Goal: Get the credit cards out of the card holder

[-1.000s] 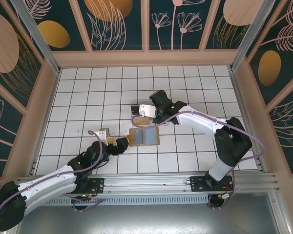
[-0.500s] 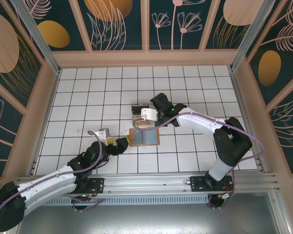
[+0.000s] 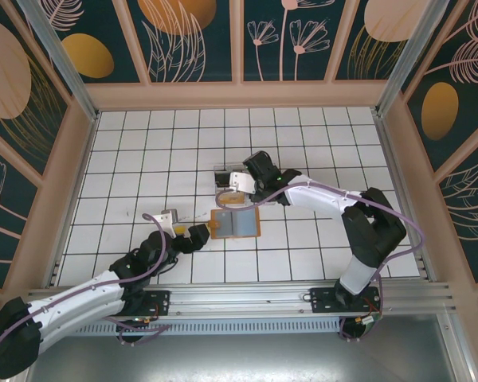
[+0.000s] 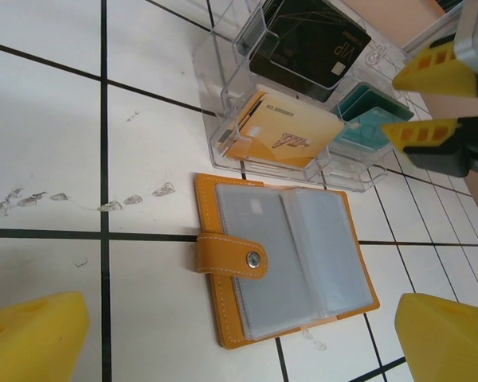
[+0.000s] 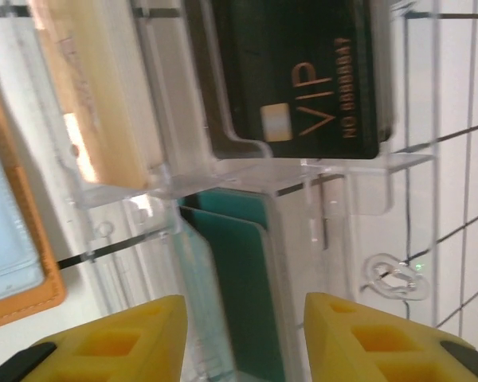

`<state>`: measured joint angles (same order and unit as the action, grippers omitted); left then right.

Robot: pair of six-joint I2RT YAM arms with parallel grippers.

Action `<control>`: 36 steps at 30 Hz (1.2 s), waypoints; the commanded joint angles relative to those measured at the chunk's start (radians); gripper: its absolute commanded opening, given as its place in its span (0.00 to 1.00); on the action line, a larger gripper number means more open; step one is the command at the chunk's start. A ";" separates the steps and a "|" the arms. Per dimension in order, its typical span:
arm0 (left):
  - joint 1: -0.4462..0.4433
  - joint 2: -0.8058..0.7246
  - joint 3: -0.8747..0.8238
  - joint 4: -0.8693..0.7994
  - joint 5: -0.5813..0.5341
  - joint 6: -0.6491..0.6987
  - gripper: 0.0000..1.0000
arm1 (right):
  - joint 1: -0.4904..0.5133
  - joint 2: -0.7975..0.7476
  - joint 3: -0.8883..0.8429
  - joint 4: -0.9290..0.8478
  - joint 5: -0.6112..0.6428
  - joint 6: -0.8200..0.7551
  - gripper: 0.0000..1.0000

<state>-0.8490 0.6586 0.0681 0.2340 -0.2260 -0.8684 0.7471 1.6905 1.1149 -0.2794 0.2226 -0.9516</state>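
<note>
Card holder (image 4: 287, 255) lying open, flat on white tile table (image 4: 48, 103), just beside clear plastic tray (image 4: 215, 135). Tan-orange stitched leather look, snap strap, see-through pockets. Tray compartments: black VIP card (image 5: 303, 79), gold card (image 4: 291, 131), teal cards (image 5: 239, 270) (standing on edge in their slot). Right gripper (image 5: 243, 318) over teal slot, jaws apart, gripping nothing. Left gripper (image 3: 190, 228) low beside holder, jaws spread wide.

You had bare tiles (image 3: 239, 264) before the card holder (image 3: 235, 224), but the clear tray (image 4: 219, 87) crowded its far edge.
</note>
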 commanded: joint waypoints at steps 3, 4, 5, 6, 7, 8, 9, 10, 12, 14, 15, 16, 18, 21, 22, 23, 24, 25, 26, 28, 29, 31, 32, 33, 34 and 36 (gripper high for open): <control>-0.001 0.010 -0.004 0.016 -0.016 -0.003 0.99 | -0.023 -0.003 -0.008 0.071 0.079 0.029 0.44; 0.000 0.010 -0.004 0.016 -0.016 -0.003 0.99 | -0.024 0.000 -0.015 0.085 0.092 0.025 0.44; -0.001 0.011 -0.004 0.014 -0.016 -0.003 0.99 | -0.025 0.003 -0.017 0.094 0.104 0.025 0.44; -0.001 0.010 -0.004 0.013 -0.016 -0.004 0.99 | -0.027 0.007 -0.018 0.103 0.114 0.029 0.44; -0.001 0.009 -0.006 0.013 -0.016 -0.005 0.99 | -0.026 0.009 -0.016 0.111 0.120 0.035 0.45; -0.001 0.007 -0.005 0.011 -0.016 -0.004 0.99 | -0.028 0.011 -0.012 0.117 0.126 0.045 0.45; -0.001 0.007 -0.005 0.010 -0.016 -0.005 0.99 | -0.031 0.014 -0.008 0.122 0.138 0.056 0.45; -0.001 0.006 -0.004 0.010 -0.016 -0.006 0.99 | -0.035 0.016 -0.004 0.130 0.151 0.068 0.45; 0.000 0.006 -0.004 0.009 -0.015 -0.007 0.99 | -0.039 0.011 0.000 0.126 0.139 0.089 0.45; -0.001 0.008 -0.002 0.008 -0.015 -0.008 0.99 | -0.038 -0.007 -0.003 0.120 0.110 0.120 0.45; 0.000 0.007 -0.002 0.008 -0.013 -0.008 0.99 | -0.039 -0.021 -0.008 0.121 0.102 0.140 0.45; -0.001 0.008 -0.002 0.007 -0.013 -0.008 0.99 | -0.038 -0.036 -0.010 0.122 0.100 0.170 0.45; -0.001 0.013 -0.001 0.007 -0.012 -0.013 0.99 | -0.040 -0.071 -0.003 0.117 0.088 0.253 0.45; -0.001 0.037 0.013 0.008 -0.005 -0.024 0.99 | -0.049 -0.150 -0.016 0.117 0.021 0.414 0.43; 0.000 0.052 0.023 0.007 0.001 -0.026 0.99 | -0.054 -0.181 -0.032 0.128 -0.007 0.480 0.41; -0.001 0.067 0.033 0.007 0.007 -0.028 0.99 | -0.059 -0.208 -0.048 0.138 -0.030 0.543 0.39; -0.001 0.085 0.044 0.007 0.014 -0.031 0.98 | -0.061 -0.236 -0.069 0.150 -0.054 0.624 0.38; -0.001 0.102 0.054 0.008 0.021 -0.035 0.97 | -0.061 -0.257 -0.085 0.153 -0.075 0.704 0.37; 0.000 0.118 0.062 0.011 0.028 -0.039 0.96 | -0.062 -0.271 -0.098 0.147 -0.099 0.767 0.36; -0.001 0.155 0.078 0.025 0.053 -0.051 0.93 | -0.059 -0.294 -0.137 0.141 -0.149 0.901 0.32; -0.001 0.171 0.084 0.034 0.066 -0.057 0.91 | -0.057 -0.299 -0.154 0.139 -0.161 0.964 0.30; -0.001 0.214 0.100 0.055 0.089 -0.070 0.78 | -0.052 -0.305 -0.198 0.139 -0.193 1.074 0.25; 0.000 0.234 0.108 0.062 0.098 -0.074 0.73 | -0.046 -0.308 -0.225 0.148 -0.192 1.112 0.24; -0.001 0.261 0.120 0.068 0.107 -0.078 0.68 | -0.040 -0.314 -0.262 0.170 -0.197 1.156 0.23; -0.001 0.285 0.131 0.075 0.115 -0.082 0.63 | -0.032 -0.319 -0.295 0.194 -0.203 1.190 0.23; -0.001 0.348 0.158 0.090 0.133 -0.084 0.53 | -0.010 -0.327 -0.368 0.251 -0.204 1.249 0.22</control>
<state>-0.8490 0.9543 0.1806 0.2710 -0.1375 -0.9394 0.7094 1.3808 0.8242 -0.0937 0.0647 0.1001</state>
